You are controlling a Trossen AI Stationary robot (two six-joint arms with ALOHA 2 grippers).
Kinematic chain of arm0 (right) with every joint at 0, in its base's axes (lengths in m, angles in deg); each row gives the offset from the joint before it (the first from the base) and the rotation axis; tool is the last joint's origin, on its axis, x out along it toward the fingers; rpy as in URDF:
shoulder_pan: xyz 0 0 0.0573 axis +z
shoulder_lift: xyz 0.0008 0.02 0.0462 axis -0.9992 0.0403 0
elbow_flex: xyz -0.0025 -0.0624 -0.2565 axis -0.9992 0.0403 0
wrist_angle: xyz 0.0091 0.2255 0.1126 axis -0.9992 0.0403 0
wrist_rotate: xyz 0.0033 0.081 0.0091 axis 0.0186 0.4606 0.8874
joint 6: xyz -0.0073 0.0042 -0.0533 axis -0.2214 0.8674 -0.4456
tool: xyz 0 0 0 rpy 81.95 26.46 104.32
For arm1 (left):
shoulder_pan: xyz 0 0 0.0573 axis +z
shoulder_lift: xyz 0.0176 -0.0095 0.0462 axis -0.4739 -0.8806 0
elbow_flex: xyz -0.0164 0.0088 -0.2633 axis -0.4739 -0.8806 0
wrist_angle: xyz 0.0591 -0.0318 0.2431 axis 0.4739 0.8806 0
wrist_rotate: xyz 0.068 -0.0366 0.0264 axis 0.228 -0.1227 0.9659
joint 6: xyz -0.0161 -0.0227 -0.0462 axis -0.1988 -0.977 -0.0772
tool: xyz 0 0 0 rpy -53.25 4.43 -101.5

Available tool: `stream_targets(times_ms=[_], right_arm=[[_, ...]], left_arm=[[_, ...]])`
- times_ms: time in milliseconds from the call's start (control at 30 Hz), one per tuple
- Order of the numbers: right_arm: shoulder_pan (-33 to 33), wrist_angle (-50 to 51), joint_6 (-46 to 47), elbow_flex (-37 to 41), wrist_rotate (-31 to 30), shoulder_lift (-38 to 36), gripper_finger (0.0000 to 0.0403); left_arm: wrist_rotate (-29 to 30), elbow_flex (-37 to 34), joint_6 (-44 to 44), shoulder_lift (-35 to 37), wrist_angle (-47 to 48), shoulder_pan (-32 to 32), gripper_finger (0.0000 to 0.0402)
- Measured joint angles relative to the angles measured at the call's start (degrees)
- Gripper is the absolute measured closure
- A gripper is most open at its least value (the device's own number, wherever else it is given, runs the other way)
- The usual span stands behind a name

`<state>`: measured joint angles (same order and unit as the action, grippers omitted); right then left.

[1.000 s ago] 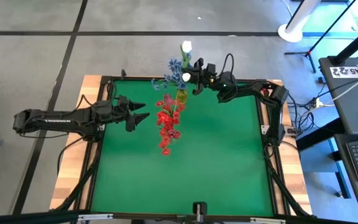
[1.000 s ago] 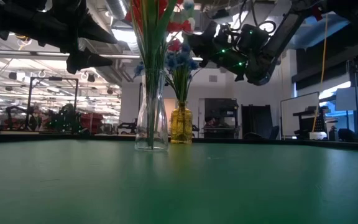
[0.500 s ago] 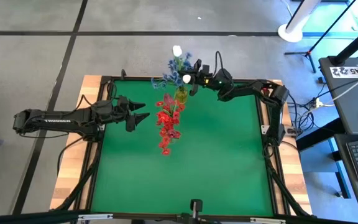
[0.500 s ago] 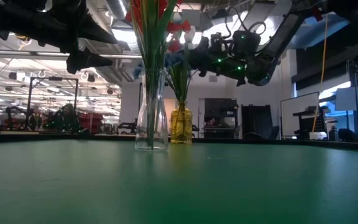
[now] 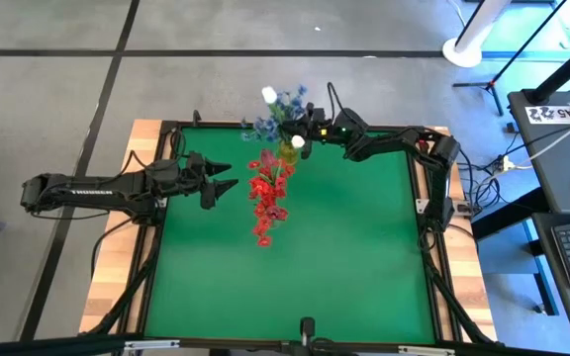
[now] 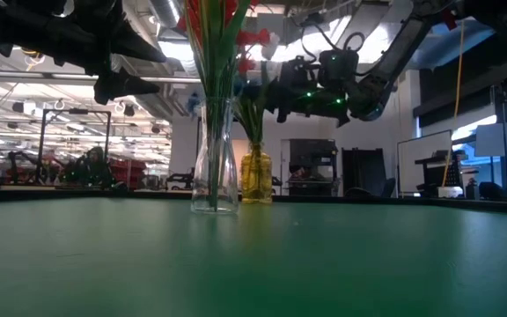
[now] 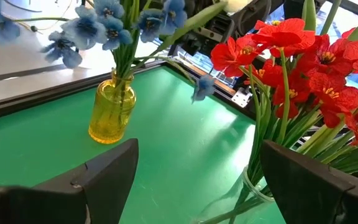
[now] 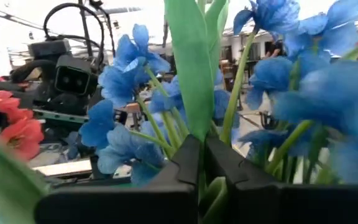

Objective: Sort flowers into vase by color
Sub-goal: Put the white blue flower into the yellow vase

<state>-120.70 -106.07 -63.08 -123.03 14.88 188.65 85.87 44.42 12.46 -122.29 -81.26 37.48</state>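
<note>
white flower going into yellow vase, top centre of the high view
right gripper clamped on its green stem among blue flowers; next: lower, release. left gripper apart, waiting beside red flowers.

Red clustered flowers stand upright in a clear glass vase, centre of the high view, their blooms spreading toward the lower frame. Blue sprigs stand in a yellow vase at upper centre. A white tulip-like bud on a green stem tilts among the blue sprigs.
</note>
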Motion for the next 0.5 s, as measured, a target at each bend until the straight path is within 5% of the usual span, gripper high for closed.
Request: stream_targets(times_ms=[500], right_arm=[[-0.87, 15.45, -5.02, 0.04, 0.84, -6.14, 0.0385]], left_arm=[[0.00, 0.00, -0.07, 0.00, 0.07, 0.00, 0.0072]])
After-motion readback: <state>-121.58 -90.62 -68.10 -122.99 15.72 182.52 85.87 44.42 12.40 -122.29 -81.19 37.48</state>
